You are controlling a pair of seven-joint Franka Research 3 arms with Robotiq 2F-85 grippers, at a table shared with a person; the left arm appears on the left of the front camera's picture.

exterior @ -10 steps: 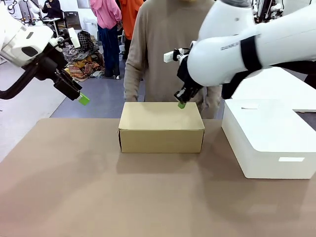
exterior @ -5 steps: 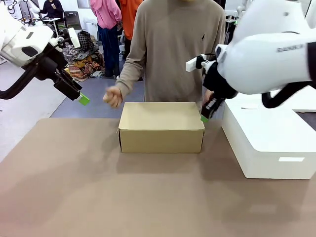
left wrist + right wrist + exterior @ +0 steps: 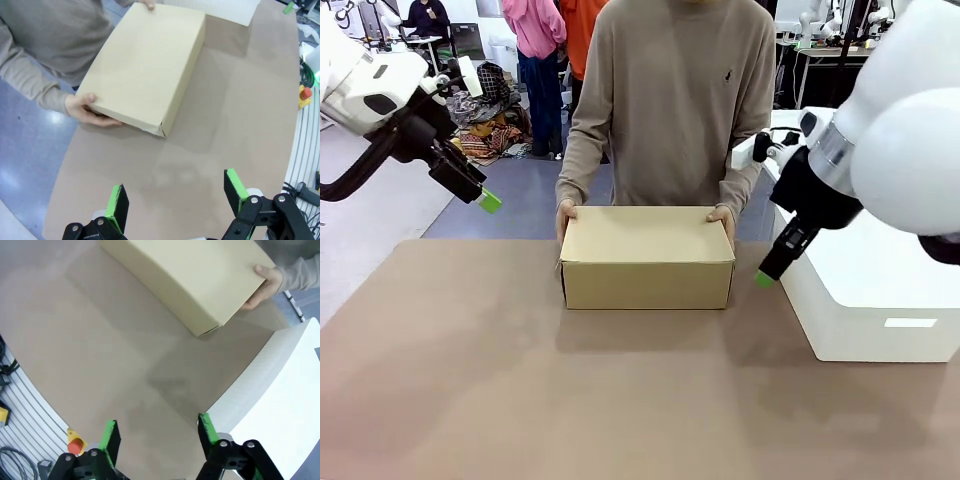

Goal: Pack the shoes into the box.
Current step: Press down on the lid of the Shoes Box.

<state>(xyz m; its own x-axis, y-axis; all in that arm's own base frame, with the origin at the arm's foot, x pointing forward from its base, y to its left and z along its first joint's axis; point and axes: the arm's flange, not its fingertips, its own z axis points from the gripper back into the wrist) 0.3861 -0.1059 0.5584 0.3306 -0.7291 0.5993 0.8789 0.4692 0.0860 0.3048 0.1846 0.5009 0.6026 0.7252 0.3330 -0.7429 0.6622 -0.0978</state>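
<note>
On the one table [image 3: 470,390] there are one closed tan box [image 3: 647,257], one white block [image 3: 870,290], two hands of the person at the far ends of the box, one [image 3: 566,212] and the other [image 3: 723,215], and two robot end effectors, left [image 3: 485,199] and right [image 3: 766,274].

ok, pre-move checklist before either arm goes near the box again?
1. Box lid closed flat: ok.
2. Person's hands clear of the box: not ok; the hand at one far corner and the other hand both grip it.
3. Left pincer open and empty, raised off to the side of the table: ok.
4. Right pincer open and empty: ok.
5. Right pincer apart from the white block: cannot tell; in the front view it hangs very near the block's edge.
6. Shoes inside the box: cannot tell, lid hides them.
</note>
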